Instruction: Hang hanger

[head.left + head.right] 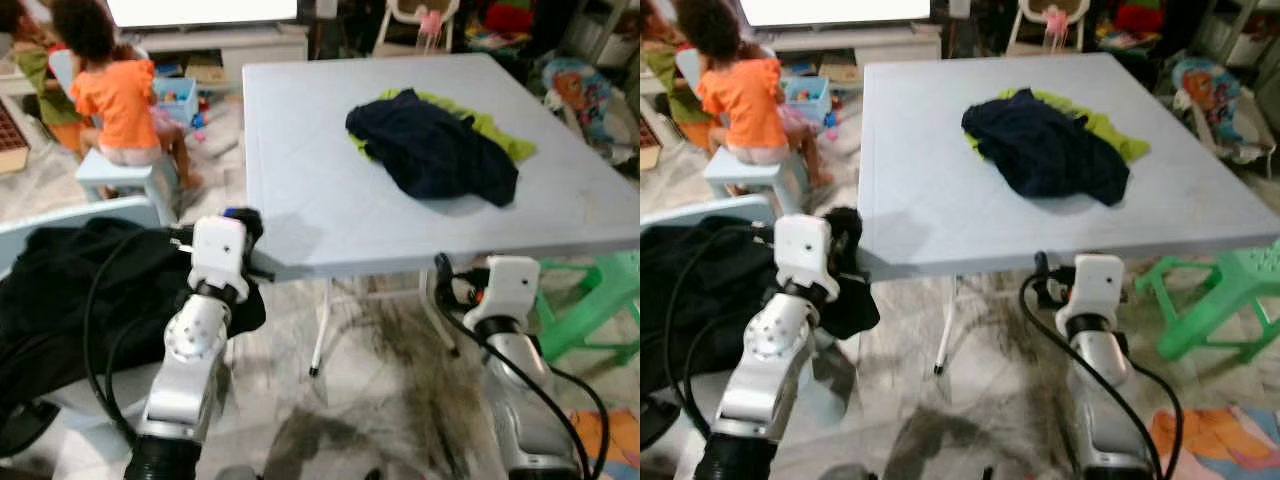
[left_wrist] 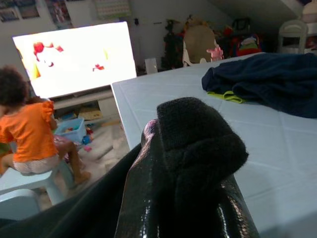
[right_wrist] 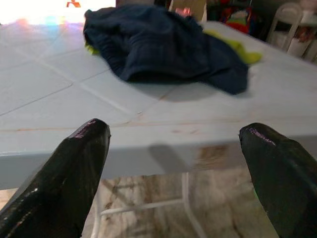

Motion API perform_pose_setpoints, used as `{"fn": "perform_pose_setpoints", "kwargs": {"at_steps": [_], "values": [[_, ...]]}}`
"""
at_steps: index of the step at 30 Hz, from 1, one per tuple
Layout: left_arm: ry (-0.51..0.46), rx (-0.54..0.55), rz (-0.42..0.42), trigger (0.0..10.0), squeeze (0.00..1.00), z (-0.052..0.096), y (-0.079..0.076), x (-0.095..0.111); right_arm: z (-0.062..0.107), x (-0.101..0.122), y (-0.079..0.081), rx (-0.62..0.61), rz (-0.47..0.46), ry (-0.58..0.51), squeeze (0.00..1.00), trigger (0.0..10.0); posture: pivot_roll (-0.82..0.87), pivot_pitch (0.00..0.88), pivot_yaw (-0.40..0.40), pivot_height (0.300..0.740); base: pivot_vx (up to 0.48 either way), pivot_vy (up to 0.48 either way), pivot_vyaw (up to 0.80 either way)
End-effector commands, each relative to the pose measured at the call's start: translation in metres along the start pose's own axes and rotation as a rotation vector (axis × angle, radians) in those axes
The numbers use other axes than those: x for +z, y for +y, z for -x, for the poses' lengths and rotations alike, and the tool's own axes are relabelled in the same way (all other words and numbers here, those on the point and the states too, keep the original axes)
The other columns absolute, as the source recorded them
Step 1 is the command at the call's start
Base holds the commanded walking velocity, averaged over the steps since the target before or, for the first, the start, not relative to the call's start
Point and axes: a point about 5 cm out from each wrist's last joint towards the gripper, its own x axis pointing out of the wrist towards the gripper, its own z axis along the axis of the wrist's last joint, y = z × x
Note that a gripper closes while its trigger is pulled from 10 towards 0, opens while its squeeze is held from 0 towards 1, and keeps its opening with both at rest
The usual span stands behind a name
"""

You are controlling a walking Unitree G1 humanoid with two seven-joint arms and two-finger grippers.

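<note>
The left gripper (image 2: pixel 193 163) is clamped on black cloth (image 1: pixel 70 290). The right gripper (image 3: pixel 173 163), fingers spread, faces the table edge (image 3: pixel 148 144); the navy garment (image 3: pixel 163 44) lies beyond.

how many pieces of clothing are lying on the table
2 that I can make out: a dark navy garment heaped near the table's middle, and a yellow-green garment lying under it, peeking out at its far side. More could be hidden inside the heap.

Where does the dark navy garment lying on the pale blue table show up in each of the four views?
Left eye view: dark navy garment, upper centre-right.
Right eye view: garment, upper centre.
Left wrist view: garment, upper right, behind the black cloth.
Right wrist view: garment, top centre.
Shared landmark: the yellow-green cloth under it, on the pale blue table.
</note>
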Motion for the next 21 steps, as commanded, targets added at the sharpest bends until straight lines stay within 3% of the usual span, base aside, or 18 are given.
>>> {"fn": "perform_pose_setpoints", "kwargs": {"at_steps": [1,13,21], "values": [[-0.029,0.017,-0.013,10.0,0.00,-0.002,0.005,0.008,-0.001,0.000,0.005,0.014,-0.005,-0.001,0.00,10.0,-0.01,0.006,-0.002,0.740,0.000,0.000,0.00],[-0.017,0.000,0.028,10.0,0.00,-0.007,-0.001,0.008,-0.005,0.002,0.006,0.022,0.007,-0.006,0.00,10.0,-0.01,0.000,-0.007,0.740,0.000,0.000,0.00],[-0.014,-0.028,0.039,10.0,0.00,-0.006,-0.006,0.008,-0.008,0.003,0.006,0.030,0.015,-0.010,0.00,10.0,-0.01,0.000,-0.013,0.740,0.000,0.480,0.00]]}}
